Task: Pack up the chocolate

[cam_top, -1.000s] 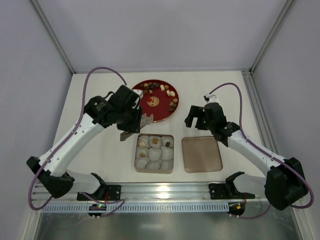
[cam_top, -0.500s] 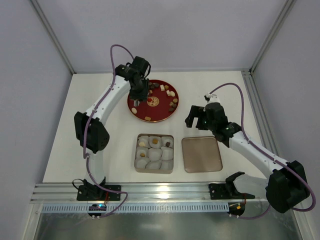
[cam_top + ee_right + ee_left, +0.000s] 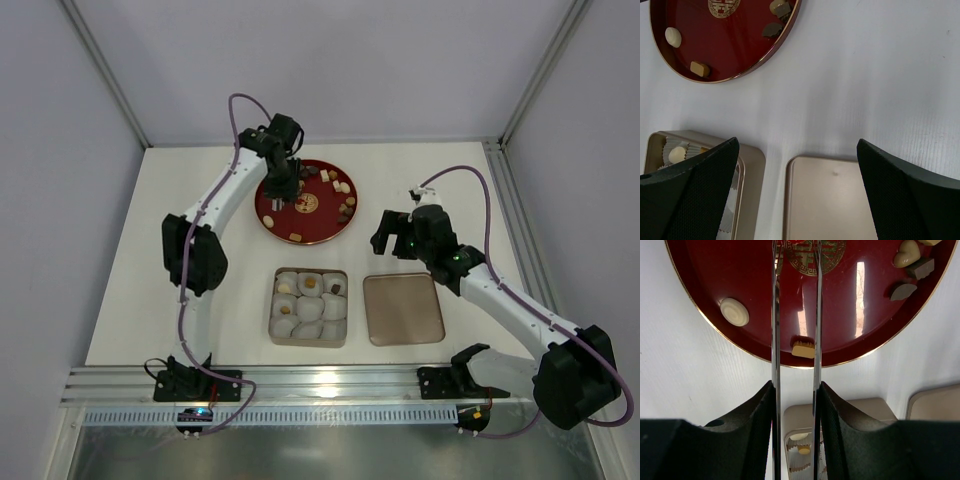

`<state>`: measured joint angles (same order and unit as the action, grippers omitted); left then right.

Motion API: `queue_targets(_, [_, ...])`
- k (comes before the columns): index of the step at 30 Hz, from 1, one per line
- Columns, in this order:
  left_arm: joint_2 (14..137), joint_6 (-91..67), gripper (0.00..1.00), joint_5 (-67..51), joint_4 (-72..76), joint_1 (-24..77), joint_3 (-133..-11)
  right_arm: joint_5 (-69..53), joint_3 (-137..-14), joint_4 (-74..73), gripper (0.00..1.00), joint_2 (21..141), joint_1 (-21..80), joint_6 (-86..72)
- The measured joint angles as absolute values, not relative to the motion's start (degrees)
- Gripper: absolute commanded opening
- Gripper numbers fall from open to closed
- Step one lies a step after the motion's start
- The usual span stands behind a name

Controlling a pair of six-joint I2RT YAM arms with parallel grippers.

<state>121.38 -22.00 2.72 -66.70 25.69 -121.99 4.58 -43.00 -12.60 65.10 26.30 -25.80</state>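
The chocolate [image 3: 343, 187] lies as several small brown, tan and cream pieces on a red plate [image 3: 322, 222] at the back. Three pieces sit in the back row of the gold box [image 3: 309, 330] of white paper cups. My left gripper [image 3: 279, 194] is over the plate's left part. In the left wrist view its thin metal blades [image 3: 774, 315] stand apart, with a tan piece [image 3: 803, 349] between them and a red piece at the top edge; the left gripper [image 3: 795, 246] holds nothing I can see. My right gripper [image 3: 392, 232] is wide open and empty, above the table between plate and lid.
A flat gold lid [image 3: 403, 308] lies right of the box, and shows in the right wrist view [image 3: 832, 200]. A white round piece [image 3: 734, 312] and a cream heart [image 3: 907, 252] sit on the plate. White walls enclose the table on three sides.
My left arm swung from just behind the box out to the red plate, and the gripper now hangs over the plate's left part. The right arm has not moved.
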Motion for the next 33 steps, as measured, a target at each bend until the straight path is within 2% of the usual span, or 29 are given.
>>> queue_targets(33, [126.4,-22.0,0.39,2.3,-67.2,25.7,-126.3,4.8,-43.0,-13.0,1.0,65.1,26.3,-25.4])
